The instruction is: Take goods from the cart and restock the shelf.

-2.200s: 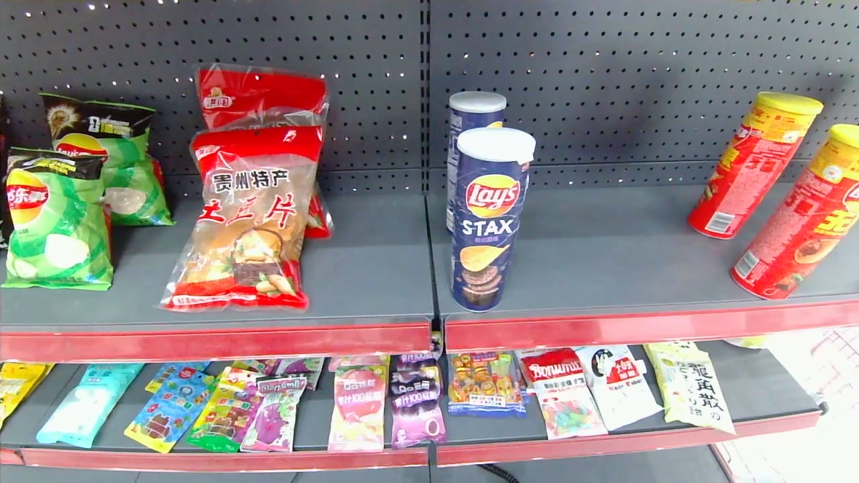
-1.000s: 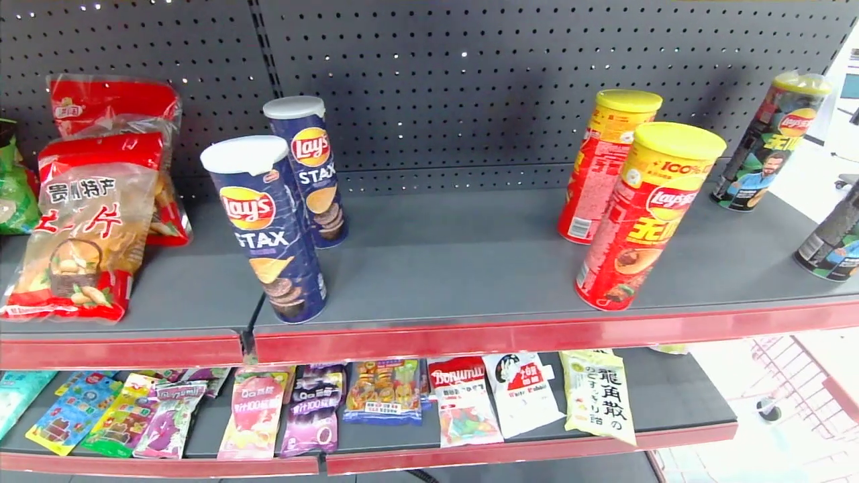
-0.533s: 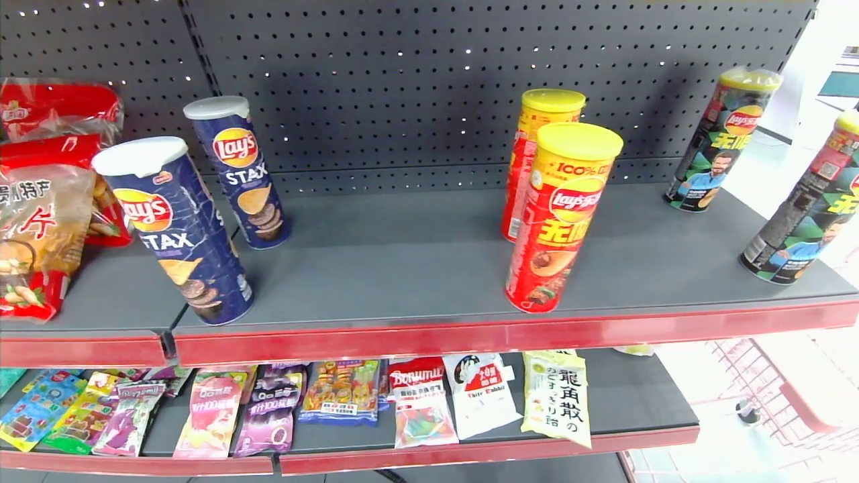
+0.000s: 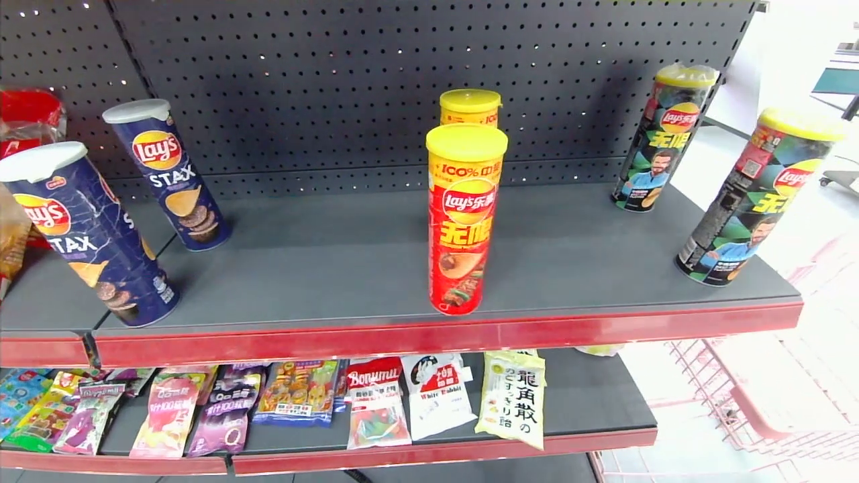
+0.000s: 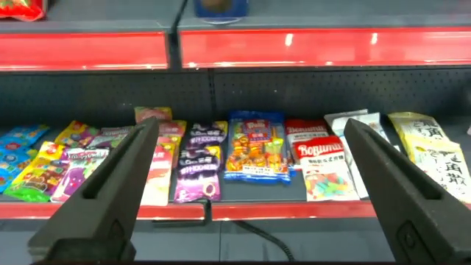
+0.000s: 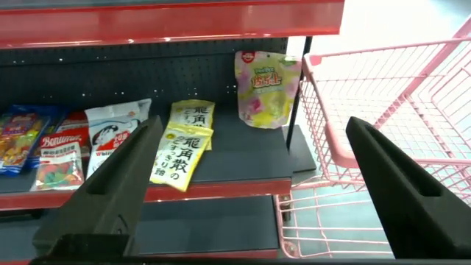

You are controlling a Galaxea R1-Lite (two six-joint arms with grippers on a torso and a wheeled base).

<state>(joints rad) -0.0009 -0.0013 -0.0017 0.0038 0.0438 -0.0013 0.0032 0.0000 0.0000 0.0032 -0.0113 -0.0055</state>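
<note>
Your left gripper (image 5: 246, 129) and right gripper (image 6: 254, 121) both stand wide open, holding nothing, level with the lower shelf (image 6: 243, 154). The cart (image 6: 327, 140), a pink wire basket, stands just beside the shelf's right end, near the right gripper.

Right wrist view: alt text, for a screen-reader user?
The right gripper hangs open before a lower shelf of flat snack packets, with a yellow-green pouch upright at the back. A pink wire cart stands beside the shelf end.
</note>
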